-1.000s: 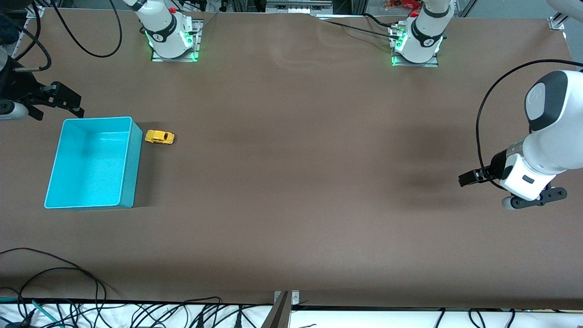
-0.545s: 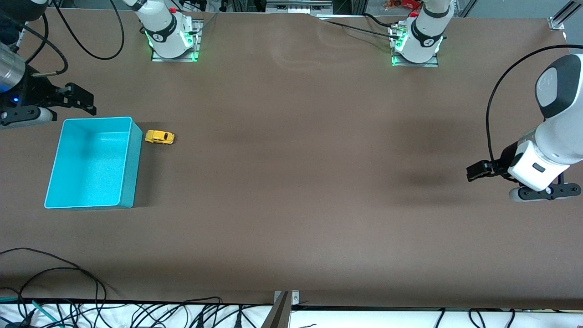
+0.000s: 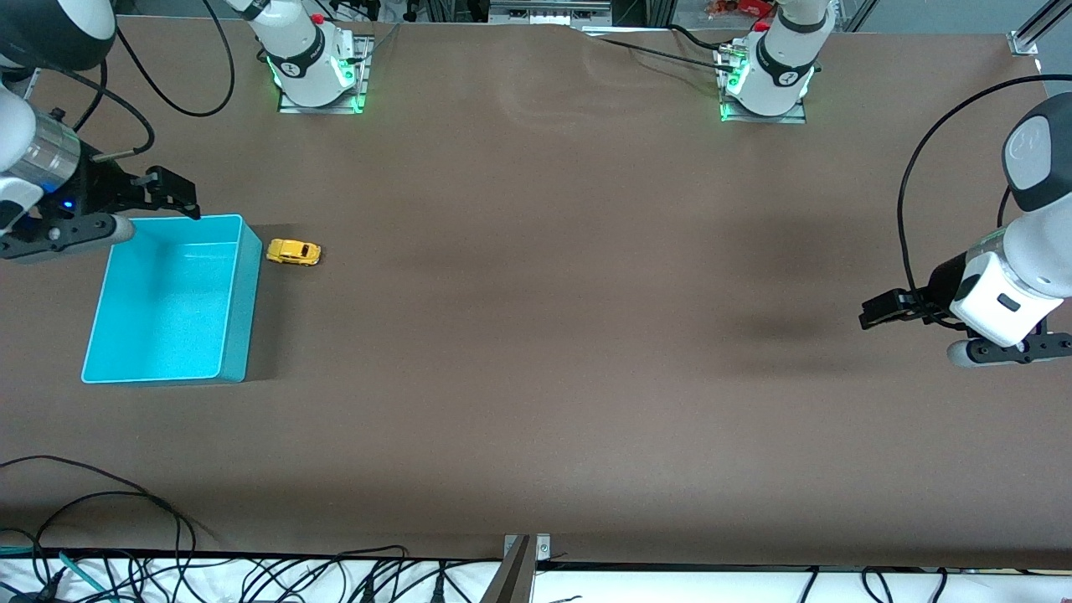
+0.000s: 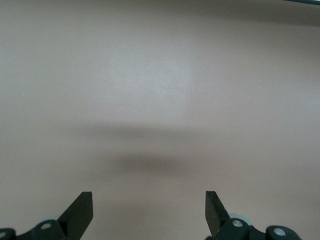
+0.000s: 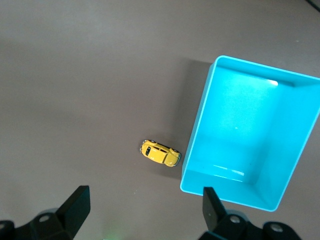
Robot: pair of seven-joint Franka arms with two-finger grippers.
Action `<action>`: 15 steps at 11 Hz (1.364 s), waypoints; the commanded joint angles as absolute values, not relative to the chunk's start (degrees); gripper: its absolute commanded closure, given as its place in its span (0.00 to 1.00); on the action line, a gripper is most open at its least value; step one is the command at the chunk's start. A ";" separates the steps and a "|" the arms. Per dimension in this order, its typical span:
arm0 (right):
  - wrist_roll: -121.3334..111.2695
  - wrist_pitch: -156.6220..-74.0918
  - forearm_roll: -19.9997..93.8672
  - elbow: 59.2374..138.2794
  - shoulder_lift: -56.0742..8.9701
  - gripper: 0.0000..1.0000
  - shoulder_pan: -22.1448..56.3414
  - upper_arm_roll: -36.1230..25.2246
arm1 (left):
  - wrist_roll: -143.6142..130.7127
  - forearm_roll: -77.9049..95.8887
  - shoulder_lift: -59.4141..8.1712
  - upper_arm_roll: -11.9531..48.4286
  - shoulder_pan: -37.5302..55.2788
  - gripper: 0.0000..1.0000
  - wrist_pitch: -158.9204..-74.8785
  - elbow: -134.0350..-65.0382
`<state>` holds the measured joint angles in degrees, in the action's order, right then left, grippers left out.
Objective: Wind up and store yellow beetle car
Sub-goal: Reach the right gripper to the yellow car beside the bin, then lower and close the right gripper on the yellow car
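Observation:
The yellow beetle car (image 3: 293, 252) stands on its wheels on the brown table, right beside the turquoise bin (image 3: 244, 310), on the bin's side toward the left arm's end. My right gripper (image 3: 172, 194) hangs open and holds nothing, over the bin's corner farthest from the front camera. In the right wrist view the car (image 5: 160, 153) and the bin (image 5: 197, 127) lie below the open right gripper (image 5: 145, 195). My left gripper (image 3: 878, 310) hovers open over bare table at the left arm's end. The left wrist view has only table under the left gripper (image 4: 148, 197).
The bin is empty inside. Both arm bases (image 3: 316, 67) (image 3: 766, 79) stand along the table's edge farthest from the front camera. Loose cables (image 3: 100, 536) lie along the nearest edge at the right arm's end.
My right gripper has moved in from the table's end to the bin's corner, toward the car. The left arm has drawn back a little toward its end of the table. The car has not moved.

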<state>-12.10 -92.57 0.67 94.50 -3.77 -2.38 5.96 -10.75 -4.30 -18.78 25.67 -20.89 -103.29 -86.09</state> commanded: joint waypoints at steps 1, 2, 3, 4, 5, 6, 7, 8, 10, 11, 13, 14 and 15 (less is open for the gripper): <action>-15.55 -95.60 1.49 99.02 -4.40 0.00 -0.27 5.89 | -7.66 0.59 -13.90 14.47 -11.38 0.02 -102.83 -89.90; -16.34 -99.89 1.49 103.75 -3.87 0.00 0.35 5.89 | -5.21 3.14 -12.67 12.24 -10.12 0.03 -102.83 -91.13; -17.04 -103.67 1.49 108.41 -3.52 0.00 1.31 5.89 | -4.84 3.42 -12.05 12.04 -10.11 0.03 -102.83 -92.01; -18.36 -106.67 1.49 113.07 -2.82 0.00 2.54 5.89 | -4.83 3.43 -11.61 12.04 -10.02 0.02 -102.83 -92.37; -19.94 -111.05 1.41 117.90 -2.03 0.00 4.03 5.89 | -4.75 3.51 -11.43 11.69 -9.41 0.00 -102.83 -92.29; -22.39 -114.66 1.32 121.08 -2.11 0.00 4.39 5.98 | -4.83 3.69 -11.43 9.51 -7.93 0.00 -102.83 -92.11; -26.76 -118.09 0.97 123.46 -2.81 0.00 4.39 7.11 | -4.83 3.69 -11.43 8.97 -7.65 0.00 -102.83 -92.11; -31.77 -122.65 0.79 126.27 -3.33 0.00 4.39 7.38 | -4.75 3.69 -11.69 9.05 -7.99 0.00 -102.83 -92.20; -45.98 -128.04 0.62 127.44 -5.61 0.00 3.87 7.38 | -4.75 3.69 -12.04 9.14 -7.91 0.00 -102.83 -92.11; -54.06 -129.62 0.27 127.35 -6.67 0.00 3.35 7.21 | -4.75 3.69 -12.04 9.14 -7.91 0.00 -102.83 -92.11; -64.12 -132.00 0.26 127.26 -8.60 0.00 2.11 6.77 | -4.75 3.60 -12.04 9.14 -8.00 0.00 -102.83 -92.20; -67.38 -132.53 0.26 127.27 -9.74 0.00 1.94 6.42 | -4.75 3.52 -12.04 9.05 -8.00 0.00 -102.83 -92.20; -71.07 -134.02 0.26 127.35 -11.32 0.00 1.76 5.37 | -4.75 3.25 -12.13 9.05 -8.00 0.00 -102.83 -92.20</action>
